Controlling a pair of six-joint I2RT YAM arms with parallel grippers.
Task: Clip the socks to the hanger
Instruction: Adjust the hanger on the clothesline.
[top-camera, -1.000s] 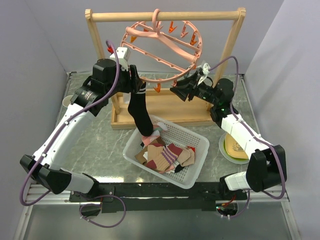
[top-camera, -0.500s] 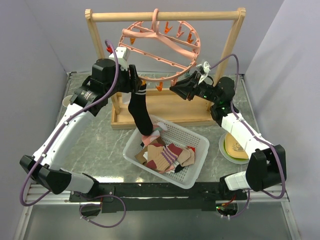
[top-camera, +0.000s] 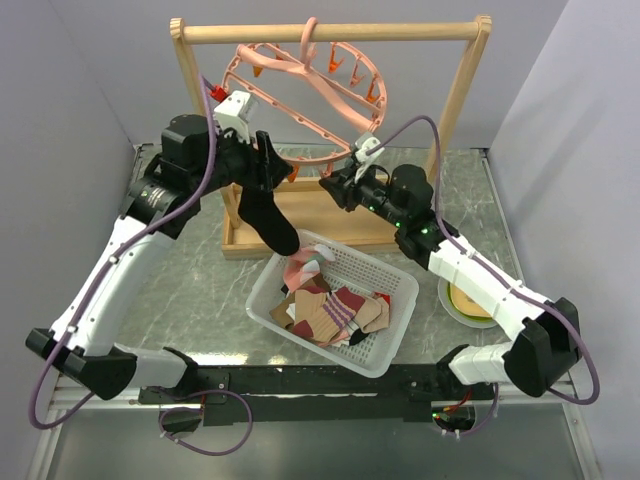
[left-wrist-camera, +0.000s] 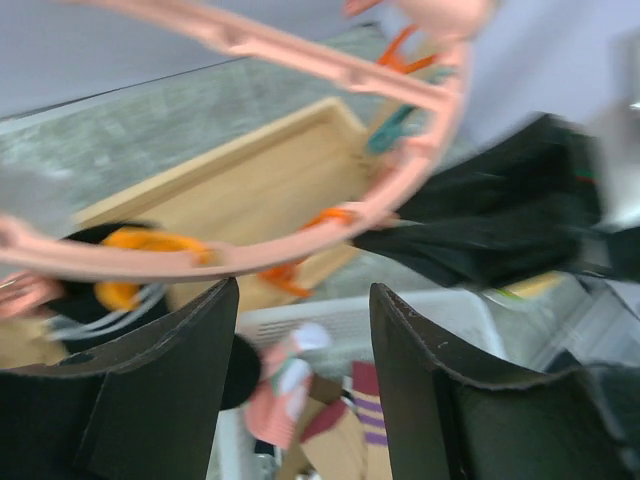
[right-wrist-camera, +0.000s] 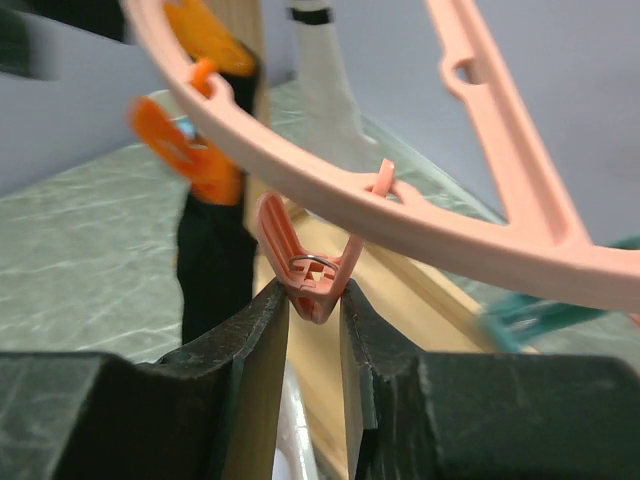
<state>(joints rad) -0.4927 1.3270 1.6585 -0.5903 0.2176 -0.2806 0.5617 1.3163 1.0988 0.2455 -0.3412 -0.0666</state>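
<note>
- Desk (top-camera: 200, 290) backdrop: hanger (top-camera: 325, 98) tilts steeper than a second ago.
- Your right pincer (right-wrist-camera: 313, 305) now clamps a pink clip (right-wrist-camera: 310, 270), readying it; left pincer (left-wrist-camera: 302, 310) stands apart beside the black sock (top-camera: 268, 215).

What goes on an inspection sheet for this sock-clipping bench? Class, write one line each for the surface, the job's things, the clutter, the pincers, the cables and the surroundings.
Surface: grey marbled table.
Job's things: the pink ring hanger hangs tilted from the wooden rack; a black sock dangles below its rim; more socks lie in the white basket.
Clutter: a plate, partly behind the right arm.
Pincers: left pincer open beside the hanger's rim; right pincer shut on a pink clip.
Cables: a purple cable runs along each arm, looping free near the wrist.
Surroundings: plain grey walls; nothing else seen.
</note>
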